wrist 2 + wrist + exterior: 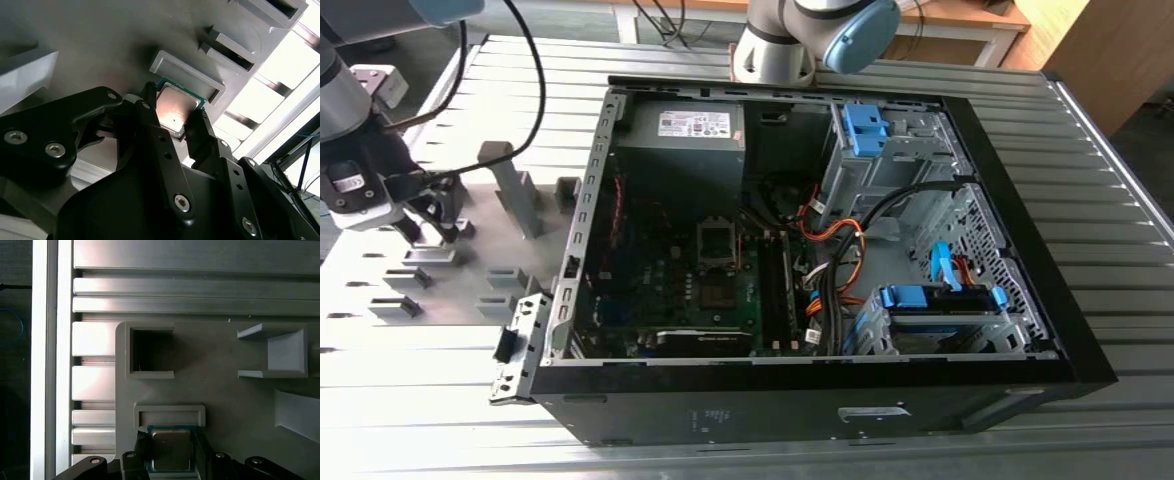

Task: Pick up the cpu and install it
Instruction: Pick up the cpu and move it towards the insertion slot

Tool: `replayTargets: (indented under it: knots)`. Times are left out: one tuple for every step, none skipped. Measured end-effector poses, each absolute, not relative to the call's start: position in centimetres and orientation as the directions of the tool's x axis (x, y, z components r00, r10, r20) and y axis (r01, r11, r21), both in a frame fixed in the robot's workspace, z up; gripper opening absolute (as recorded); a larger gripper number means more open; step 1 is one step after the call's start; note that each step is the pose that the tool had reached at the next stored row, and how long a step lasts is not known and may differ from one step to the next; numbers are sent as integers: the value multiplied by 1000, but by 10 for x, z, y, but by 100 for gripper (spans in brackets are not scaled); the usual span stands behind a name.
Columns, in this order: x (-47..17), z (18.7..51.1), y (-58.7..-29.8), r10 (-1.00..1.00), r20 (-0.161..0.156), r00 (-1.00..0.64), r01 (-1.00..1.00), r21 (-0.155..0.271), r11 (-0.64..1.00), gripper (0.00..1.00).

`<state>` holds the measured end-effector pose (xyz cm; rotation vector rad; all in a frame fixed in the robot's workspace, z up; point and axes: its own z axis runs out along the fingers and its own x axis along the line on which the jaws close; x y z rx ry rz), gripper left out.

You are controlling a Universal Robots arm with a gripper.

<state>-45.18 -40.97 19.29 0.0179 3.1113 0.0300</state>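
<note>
**Silvery cpu (171, 450) pinched by its edges beside the holder block (170, 409)**

Claw narrow: the gripper (175, 106) has its two black fingers (152, 125) set against opposite edges of the cpu. It holds the chip flat, just beside the grey holder block, whose shallow recess stands empty. The open computer case (1067, 330), with the dark socket frame (718, 238) inside, lies well apart from the holder block.

Risks, as judged:
- The hold is on thin edges only, so a jolt or uneven pressure could tilt the chip or let it slip.
- A tilted chip could seat askew.
- A low path away from the holder block could clip its raised rim.
</note>
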Motion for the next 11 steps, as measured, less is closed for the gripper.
replayTargets:
  knots:
    - [-452,195,-410,12,-30,-999,11,19,1000,47]
    - [-452,198,-410,12,-30,-999,11,19,1000,47]
    - [-452,200,-410,12,-30,-999,11,19,1000,47]
    - [-452,203,-410,12,-30,-999,11,19,1000,47]
    - [-452,206,-410,12,-30,-999,11,19,1000,47]
    - [-452,209,-410,12,-30,-999,11,19,1000,47]
    - [-452,211,-410,12,-30,-999,11,19,1000,47]
    - [-452,214,-410,12,-30,-999,11,19,1000,47]
    - [-452,217,-410,12,-30,-999,11,19,1000,47]
    - [-452,219,-410,12,-30,-999,11,19,1000,47]
    - [-452,219,-410,12,-30,-999,11,19,1000,47]
